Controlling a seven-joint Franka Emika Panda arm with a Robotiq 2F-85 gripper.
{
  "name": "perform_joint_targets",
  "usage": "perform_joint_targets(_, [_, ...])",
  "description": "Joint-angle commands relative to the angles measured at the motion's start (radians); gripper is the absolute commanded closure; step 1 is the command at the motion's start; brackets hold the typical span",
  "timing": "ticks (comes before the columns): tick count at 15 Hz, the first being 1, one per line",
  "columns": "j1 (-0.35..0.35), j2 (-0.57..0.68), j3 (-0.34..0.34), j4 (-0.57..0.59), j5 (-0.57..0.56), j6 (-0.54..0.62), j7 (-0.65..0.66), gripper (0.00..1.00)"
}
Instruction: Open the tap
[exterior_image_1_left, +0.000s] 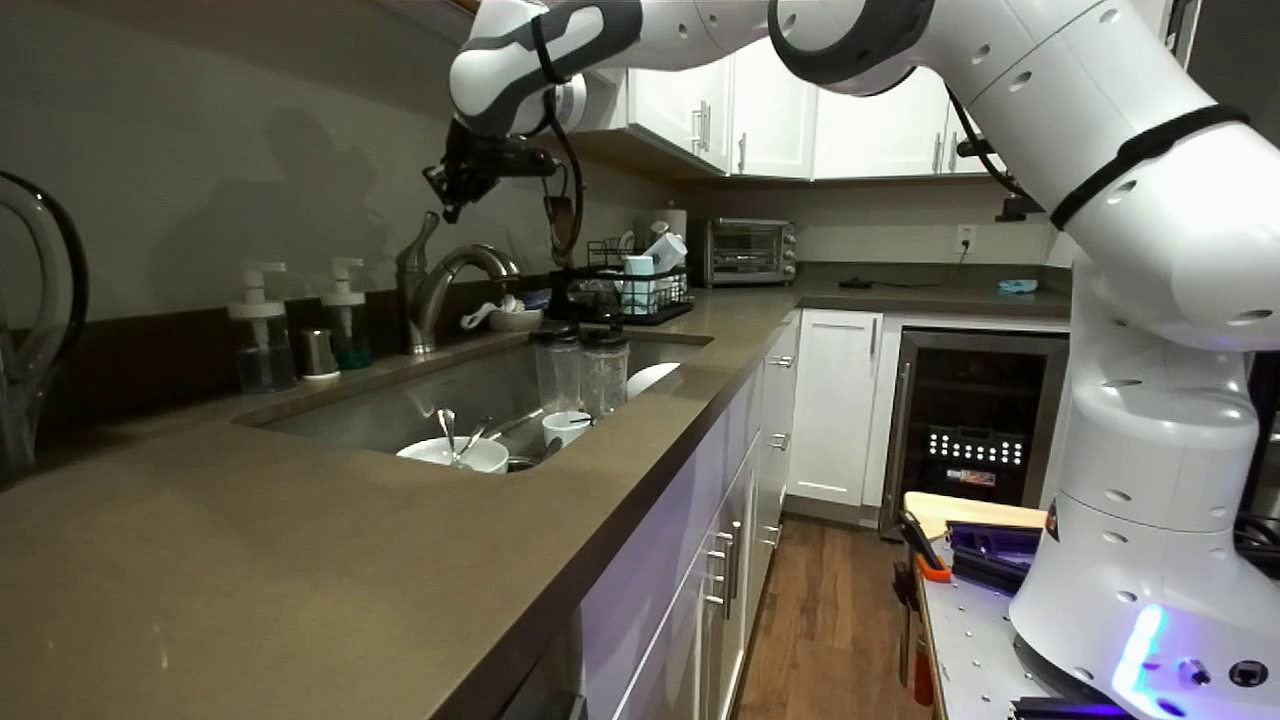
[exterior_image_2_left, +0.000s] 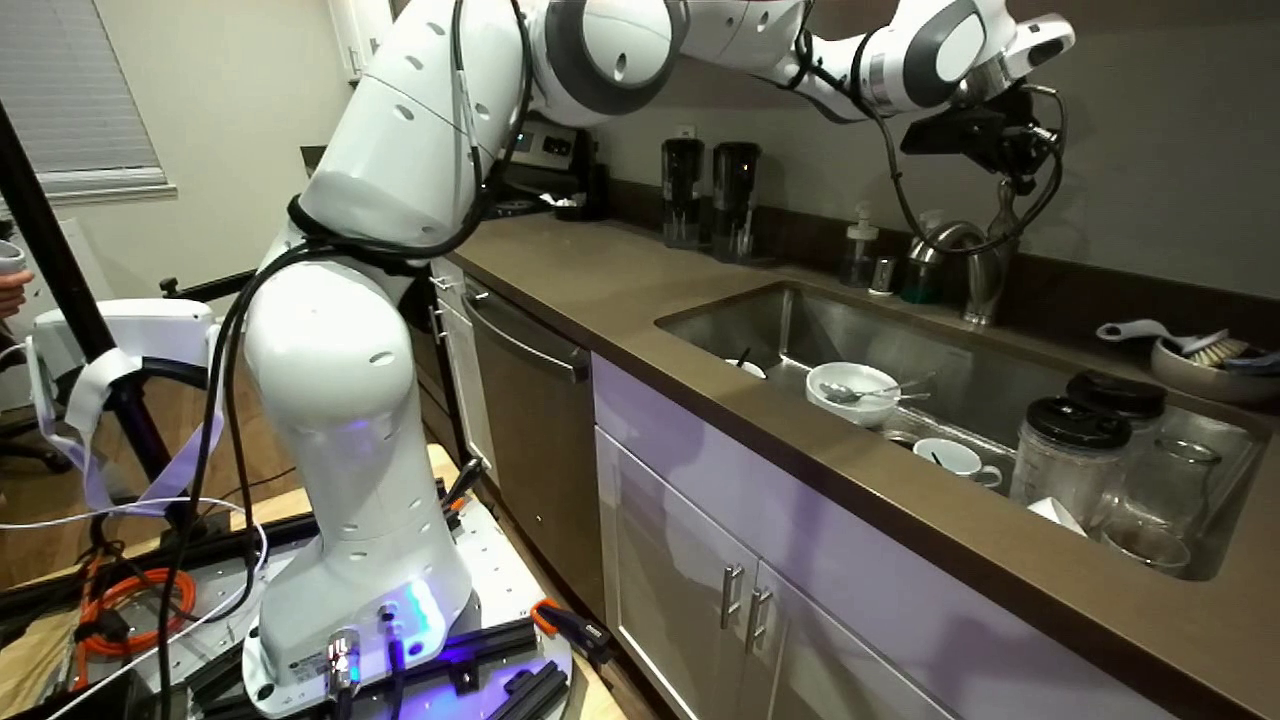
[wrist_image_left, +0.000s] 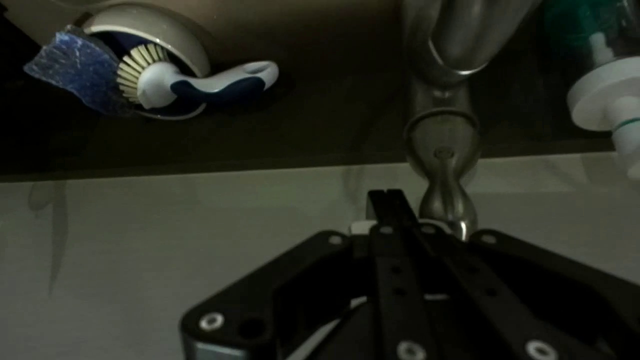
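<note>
The tap (exterior_image_1_left: 432, 295) is brushed metal with an arched spout, and it stands behind the sink. It also shows in an exterior view (exterior_image_2_left: 985, 285) and in the wrist view (wrist_image_left: 442, 132). Its handle (exterior_image_1_left: 415, 250) points up and shows in the wrist view (wrist_image_left: 447, 200) too. My gripper (wrist_image_left: 386, 192) is shut and empty, its two black fingertips together. In the wrist view the fingertips are just left of the handle, whose end is partly hidden behind the gripper. In both exterior views the gripper (exterior_image_1_left: 450, 205) (exterior_image_2_left: 1022, 185) is near the handle's top; contact cannot be told.
The sink (exterior_image_2_left: 800, 315) holds a white bowl (exterior_image_2_left: 853, 392), a mug (exterior_image_2_left: 955, 460) and lidded clear containers (exterior_image_2_left: 1070, 450). Soap bottles (exterior_image_1_left: 262, 330) (exterior_image_1_left: 346, 315) stand beside the tap. A bowl with a brush (wrist_image_left: 150, 82) is on its other side. A wall (wrist_image_left: 150, 260) is behind.
</note>
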Motion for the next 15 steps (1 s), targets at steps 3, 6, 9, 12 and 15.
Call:
perform_joint_targets(3, [-0.039, 0.024, 0.065, 0.097, -0.003, -0.185, -0.035, 0.98])
perform_joint_targets(6, [-0.041, 0.037, 0.070, 0.114, 0.027, -0.182, -0.048, 0.98])
perform_joint_targets(9, [-0.054, 0.056, 0.089, 0.126, 0.053, -0.173, -0.060, 0.98])
perform_joint_targets(12, [-0.067, 0.076, 0.107, 0.136, 0.073, -0.159, -0.066, 0.98])
perform_joint_targets(15, [-0.074, 0.093, 0.115, 0.142, 0.078, -0.097, -0.058, 0.98])
